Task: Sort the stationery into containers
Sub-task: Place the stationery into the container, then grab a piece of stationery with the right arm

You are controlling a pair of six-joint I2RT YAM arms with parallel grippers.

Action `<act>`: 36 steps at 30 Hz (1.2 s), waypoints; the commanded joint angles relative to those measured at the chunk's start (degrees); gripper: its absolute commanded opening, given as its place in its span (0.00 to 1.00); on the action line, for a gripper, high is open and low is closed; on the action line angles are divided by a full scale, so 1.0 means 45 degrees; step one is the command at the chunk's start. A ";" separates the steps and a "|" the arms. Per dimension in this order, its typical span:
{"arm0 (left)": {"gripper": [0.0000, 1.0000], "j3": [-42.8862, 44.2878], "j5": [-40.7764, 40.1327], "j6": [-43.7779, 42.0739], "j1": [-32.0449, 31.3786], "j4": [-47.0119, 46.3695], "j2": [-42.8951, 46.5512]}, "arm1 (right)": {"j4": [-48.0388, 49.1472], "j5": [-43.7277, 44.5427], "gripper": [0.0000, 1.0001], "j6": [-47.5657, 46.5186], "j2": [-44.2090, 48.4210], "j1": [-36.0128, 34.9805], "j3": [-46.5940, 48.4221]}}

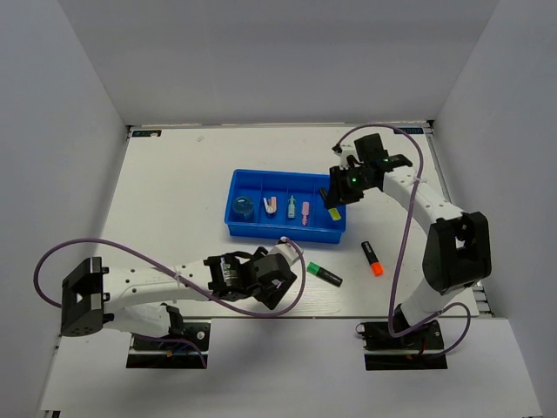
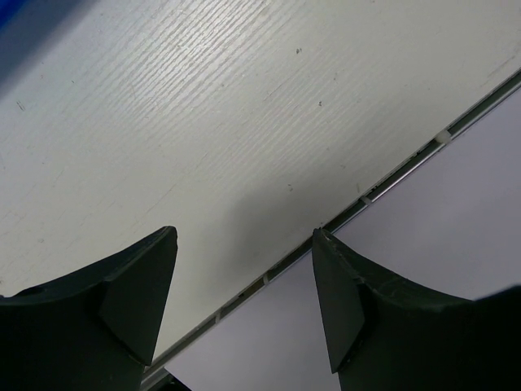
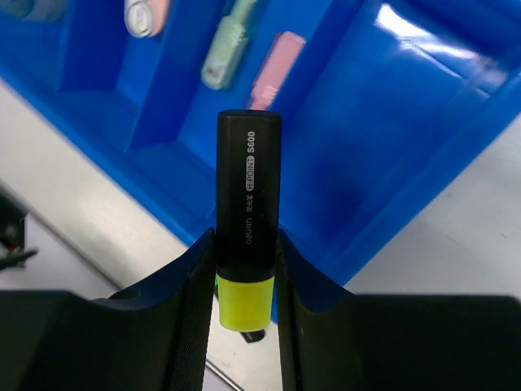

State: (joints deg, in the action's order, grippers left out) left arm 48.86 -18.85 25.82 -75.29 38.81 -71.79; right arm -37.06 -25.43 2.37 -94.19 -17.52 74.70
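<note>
Desk [image 2: 203, 98] near its front edge lies under the left jaws, which stand spread with nothing between them. The green-ended highlighter [image 1: 325, 274] lies flat just to their right, and the orange-ended highlighter [image 1: 372, 259] is a little beyond that. Both look light, rigid and smooth-sided. They would probably slip if pinched at an end, so a hold across the middle of the black barrel seems safest. Farther back, the right jaws are clamped on the yellow-ended highlighter [image 3: 248, 183], gripping the barrel just above its yellow end. The barrel points out over the rightmost compartment of the blue tray [image 3: 391, 163]. A pink piece [image 3: 273, 69] and a pale green piece [image 3: 228, 49] lie in the compartment beside it.
</note>
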 commanded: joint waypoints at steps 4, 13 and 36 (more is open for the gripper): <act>0.77 0.0333 -0.0088 0.0179 -0.0106 -0.0128 0.0563 | 0.1577 0.3462 0.00 0.2363 0.0366 -0.0716 0.0061; 0.77 0.0295 -0.0030 0.0257 -0.0106 -0.0108 0.0581 | 0.1009 0.3406 0.67 0.1973 0.0365 -0.0970 0.0198; 0.77 0.0314 -0.0519 0.0764 -0.0125 -0.0596 0.0504 | 0.0441 0.6061 0.52 -0.4472 0.6538 -0.0131 -0.6734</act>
State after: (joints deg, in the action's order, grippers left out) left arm 48.90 -20.95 28.34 -75.50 37.23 -70.39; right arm -36.62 -0.47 -16.19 -64.66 -18.83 44.91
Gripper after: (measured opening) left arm 0.764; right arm 0.511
